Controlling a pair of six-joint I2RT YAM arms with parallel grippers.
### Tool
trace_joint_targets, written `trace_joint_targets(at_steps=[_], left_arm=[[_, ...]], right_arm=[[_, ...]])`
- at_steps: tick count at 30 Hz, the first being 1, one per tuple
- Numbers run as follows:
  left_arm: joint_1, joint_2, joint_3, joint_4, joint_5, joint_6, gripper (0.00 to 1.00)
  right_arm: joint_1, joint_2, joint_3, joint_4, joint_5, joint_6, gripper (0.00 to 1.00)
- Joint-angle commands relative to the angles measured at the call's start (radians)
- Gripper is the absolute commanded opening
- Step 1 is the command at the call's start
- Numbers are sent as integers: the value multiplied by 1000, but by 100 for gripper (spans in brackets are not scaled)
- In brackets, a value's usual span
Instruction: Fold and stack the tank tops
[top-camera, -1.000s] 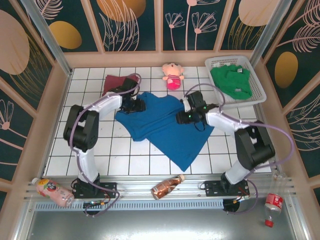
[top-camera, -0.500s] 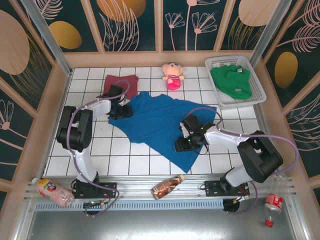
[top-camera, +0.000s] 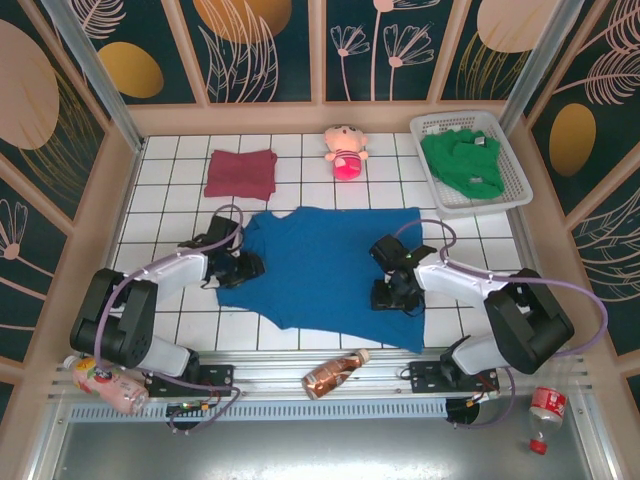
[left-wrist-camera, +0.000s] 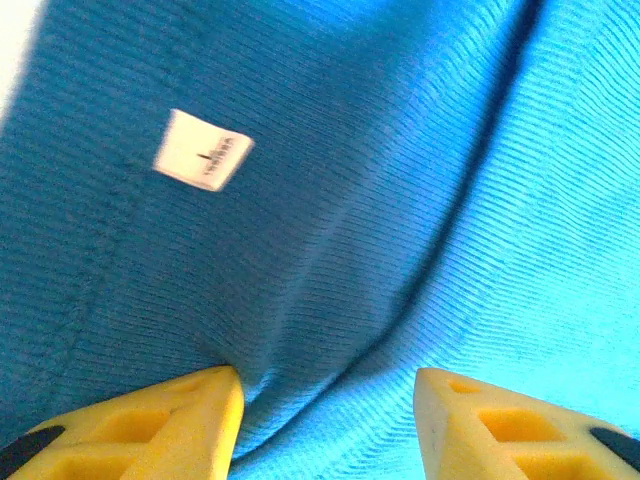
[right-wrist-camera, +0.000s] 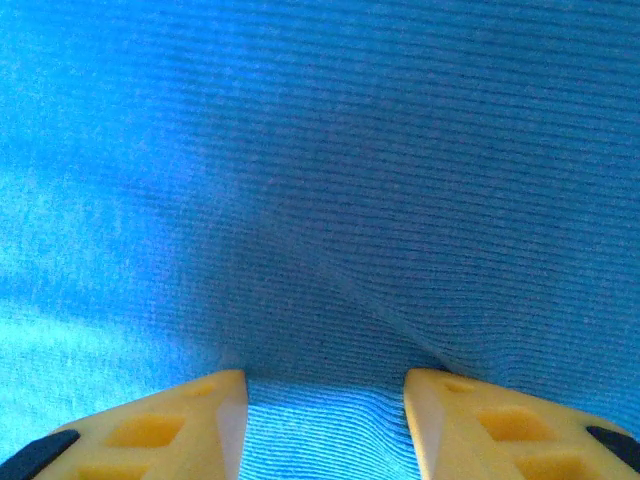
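The bright blue ribbed cloth tank top (top-camera: 320, 262) is spread flat mid-table on the white tiles (top-camera: 165, 190). Its left edge is pressed by the left gripper (top-camera: 246, 268) and its right side by the right gripper (top-camera: 392, 292). Both pairs of jaws are parted on the cloth. The maroon cloth tank top (top-camera: 241, 173) is laid far left, and the green cloth tank top (top-camera: 462, 165) is in the white plastic basket (top-camera: 522, 180) far right.

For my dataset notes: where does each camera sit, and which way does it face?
Top external: above and behind the arms, looking down at the table; both arms, left end effector and right end effector at the blue tank top.
Left wrist: on the left arm, close over the cloth; its yellow fingers show.
Right wrist: likewise on the right arm; yellow fingers show.
Shared: the blue tank top.
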Motion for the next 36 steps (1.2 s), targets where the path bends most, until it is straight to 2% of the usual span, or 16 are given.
trace_joint_targets(at_steps=[1, 4, 8, 10, 15, 17, 24, 32, 36], left_arm=[[-58, 21, -58, -79, 63, -114, 51], [-50, 20, -40, -138, -54, -77, 52], [-47, 75, 93, -153, -80, -7, 51], [-45, 97, 171, -167, -129, 34, 52], [-41, 190, 194, -80, -57, 62, 52], [-40, 214, 182, -87, -78, 83, 52], [105, 169, 63, -165, -190, 133, 52], [195, 226, 171, -237, -316, 216, 52], [213, 268, 275, -282, -357, 247, 53]], right_arm=[[-62, 16, -1, -124, 130, 73, 48], [-120, -20, -26, -80, 127, 61, 48], [-134, -46, -21, -9, 101, 19, 48], [-131, -39, 5, 13, 64, -25, 48], [-121, 14, 36, 89, 21, -105, 49], [-116, 41, 47, 99, 13, -117, 49], [-68, 83, 57, 137, -27, -146, 49], [-19, 126, 118, 180, -51, -199, 50], [-25, 81, 147, 195, -42, -317, 51]])
